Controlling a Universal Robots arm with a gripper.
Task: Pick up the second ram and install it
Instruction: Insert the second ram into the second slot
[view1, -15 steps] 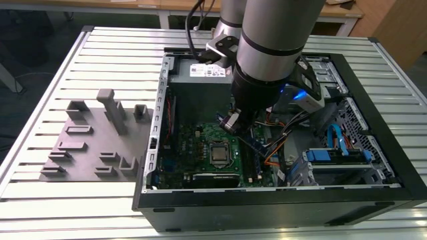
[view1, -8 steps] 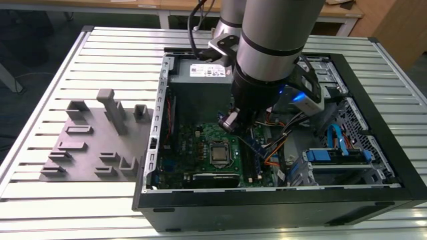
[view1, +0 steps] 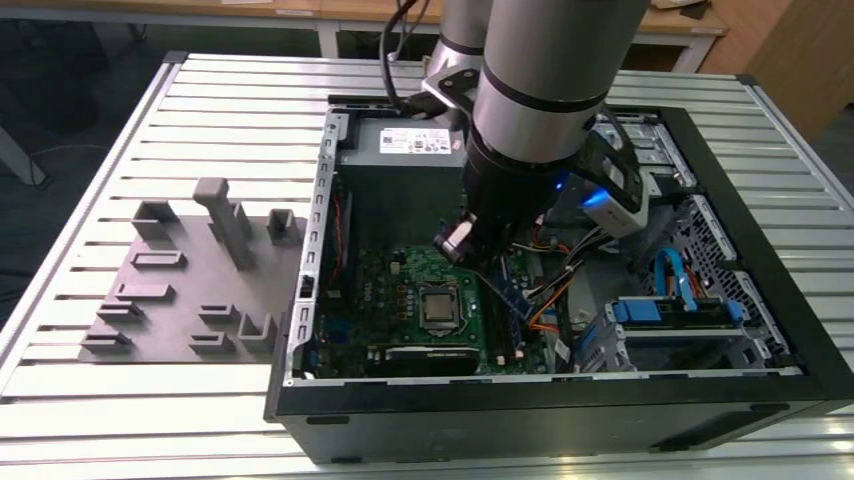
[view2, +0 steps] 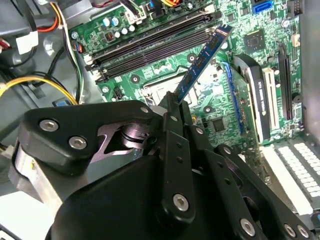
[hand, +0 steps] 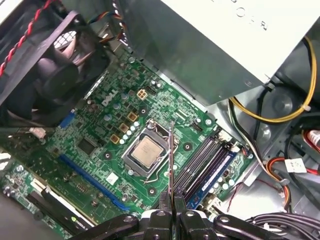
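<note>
My gripper is shut on the second ram, a thin dark-blue stick with small chips, gripped at one end. The stick hangs over the green motherboard, its free end near the row of long black memory slots but not in them. In the first wrist view the second ram shows edge-on, rising from my gripper, between the processor socket and the memory slots. From the exterior view my gripper is low inside the open computer case, above the motherboard.
A grey power-supply box sits at the far end of the case. Orange and yellow cables and a blue-trimmed drive bay lie on the exterior view's right. A black fan borders the board. A grey tray with upright blocks stands outside on the slatted table.
</note>
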